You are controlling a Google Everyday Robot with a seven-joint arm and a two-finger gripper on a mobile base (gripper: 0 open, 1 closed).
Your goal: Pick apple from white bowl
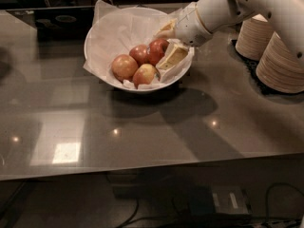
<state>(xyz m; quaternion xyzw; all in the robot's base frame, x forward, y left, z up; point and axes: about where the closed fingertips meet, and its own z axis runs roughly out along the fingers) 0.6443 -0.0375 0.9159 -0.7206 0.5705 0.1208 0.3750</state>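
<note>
The white bowl [102, 42], lined with crinkled white paper, stands on the grey table at the back centre. It holds several apples. The darkest red apple [157, 50] is at the right of the group, beside a paler apple [139, 54]. Another pale apple [124, 66] and a yellower one [145, 74] lie in front. My gripper [167, 42] reaches into the bowl from the right. It is closed, with one cream finger [173, 56] in front of the dark apple and the other [166, 28] behind it. The apple is being lifted.
Two stacks of paper plates [281, 63] stand at the right, close behind my white arm [247, 4]. Dark equipment [59, 20] sits at the table's far left edge. The table's front edge runs along the bottom, with cables below it.
</note>
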